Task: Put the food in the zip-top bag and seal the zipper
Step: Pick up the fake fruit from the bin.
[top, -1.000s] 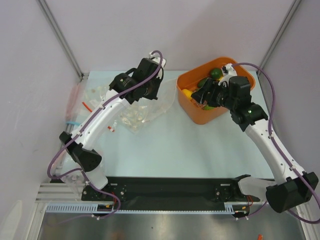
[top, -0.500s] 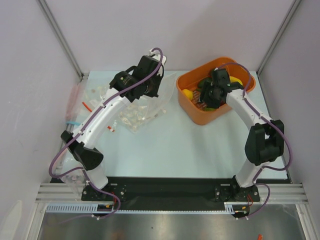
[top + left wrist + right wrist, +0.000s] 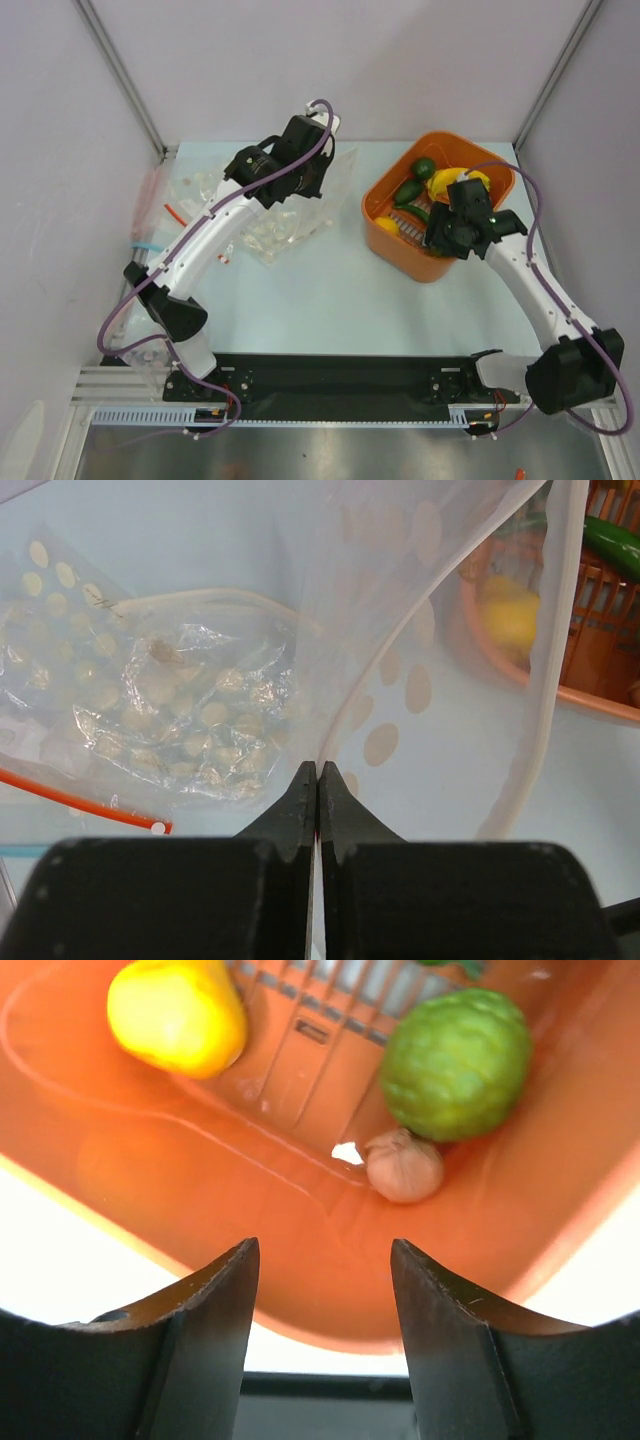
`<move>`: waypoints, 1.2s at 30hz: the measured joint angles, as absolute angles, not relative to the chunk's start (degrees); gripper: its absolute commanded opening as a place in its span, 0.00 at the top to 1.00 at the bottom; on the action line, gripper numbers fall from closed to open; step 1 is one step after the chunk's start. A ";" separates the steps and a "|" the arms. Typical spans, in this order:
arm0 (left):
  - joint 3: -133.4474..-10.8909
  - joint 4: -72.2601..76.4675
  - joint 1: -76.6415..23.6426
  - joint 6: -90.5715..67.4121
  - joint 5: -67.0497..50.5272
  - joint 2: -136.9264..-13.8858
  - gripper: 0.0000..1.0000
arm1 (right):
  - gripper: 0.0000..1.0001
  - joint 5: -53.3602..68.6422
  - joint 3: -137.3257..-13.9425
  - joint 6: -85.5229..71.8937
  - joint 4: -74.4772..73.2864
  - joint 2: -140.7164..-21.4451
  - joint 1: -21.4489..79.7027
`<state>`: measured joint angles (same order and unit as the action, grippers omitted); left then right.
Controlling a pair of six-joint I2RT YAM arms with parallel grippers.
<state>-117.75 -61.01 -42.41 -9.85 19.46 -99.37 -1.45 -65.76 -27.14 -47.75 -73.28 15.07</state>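
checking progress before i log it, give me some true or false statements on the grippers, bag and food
1. The left gripper is shut on the bag. True.
2. The right gripper holds a lemon. False: it is open and empty over the basket.
3. The lime lies in the basket. True.
4. The lemon is inside the bag. False: it lies in the basket, and no food shows in the bag.

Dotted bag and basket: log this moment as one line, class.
left fingers: shut on dotted bag | right fingers: open, empty, over orange basket | lime, lemon: in basket
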 measured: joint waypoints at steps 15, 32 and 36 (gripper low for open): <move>-117.78 -61.41 -43.77 -9.52 20.62 -99.37 1.00 | 0.30 -3.60 -77.14 -27.29 -40.64 -79.92 7.22; -118.96 -63.57 -44.16 -9.58 19.14 -99.83 1.00 | 0.17 4.49 -94.35 -39.72 -25.34 -111.07 1.96; -118.98 -64.16 -44.16 -9.58 19.14 -99.83 1.00 | 0.22 5.04 -95.48 -43.62 -22.31 -114.96 1.61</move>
<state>-118.98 -64.16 -44.16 -9.58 19.14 -99.83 5.04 -95.48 -43.62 -22.31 -114.96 1.61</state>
